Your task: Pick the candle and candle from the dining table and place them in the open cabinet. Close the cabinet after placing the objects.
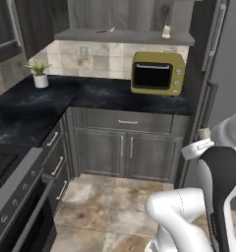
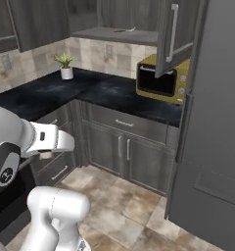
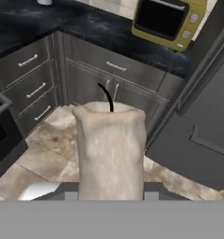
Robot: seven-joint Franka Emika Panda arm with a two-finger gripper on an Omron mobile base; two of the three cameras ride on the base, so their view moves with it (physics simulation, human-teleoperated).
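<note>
The two-finger gripper (image 1: 204, 140) was clamped tight on a cream-beige lumpy candle (image 3: 110, 149), held low over the tiled floor. Another small cream candle (image 1: 166, 31) stood on the open grey wood-grain cabinet's shelf (image 1: 125, 36), above the yellow microwave (image 1: 157, 73).

My fingertips are hidden behind the candle (image 3: 110, 149) I hold; its base is cut off below; a second candle (image 1: 166, 31) on the cabinet (image 1: 125, 35) shelf is perhaps too small to make out clearly.
</note>
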